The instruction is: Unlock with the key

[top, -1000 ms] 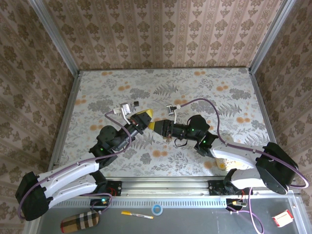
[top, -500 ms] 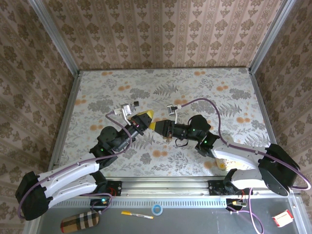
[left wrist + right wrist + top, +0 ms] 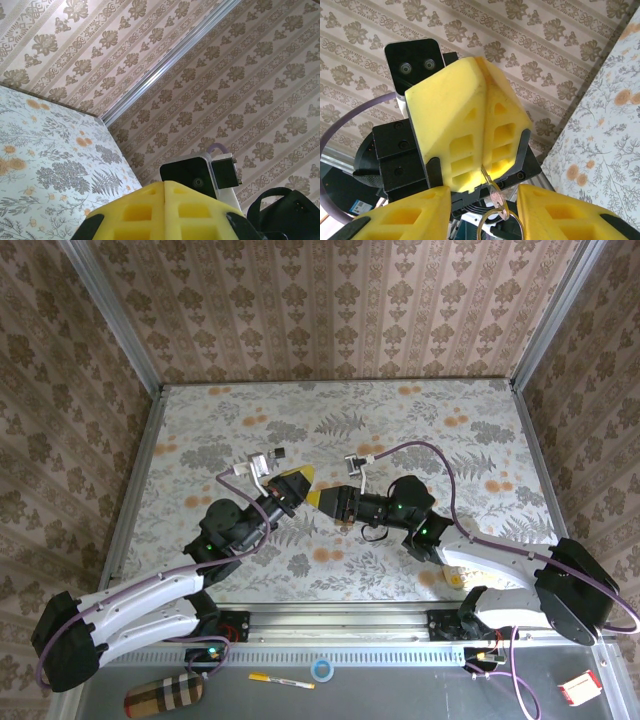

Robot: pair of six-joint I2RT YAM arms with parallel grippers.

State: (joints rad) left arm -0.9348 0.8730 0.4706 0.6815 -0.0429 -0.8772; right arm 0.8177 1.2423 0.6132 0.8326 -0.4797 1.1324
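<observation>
No legible text, label, brand, number or sign on any visible surface

White arms point(image 3: 140, 602), black joints point(image 3: 225, 527), purple cables point(image 3: 421, 446)

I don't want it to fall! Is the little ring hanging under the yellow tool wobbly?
Probably wobbly: the ring dangles loose from a thin piece pinched in the left tool. It looks light, and likely slippery, being thin shiny wire.

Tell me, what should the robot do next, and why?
Probably back the right gripper away from the key ring. The ring dangles from the shut left gripper and seems to hang between the right one's open jaws, so the handover looks done.
</observation>
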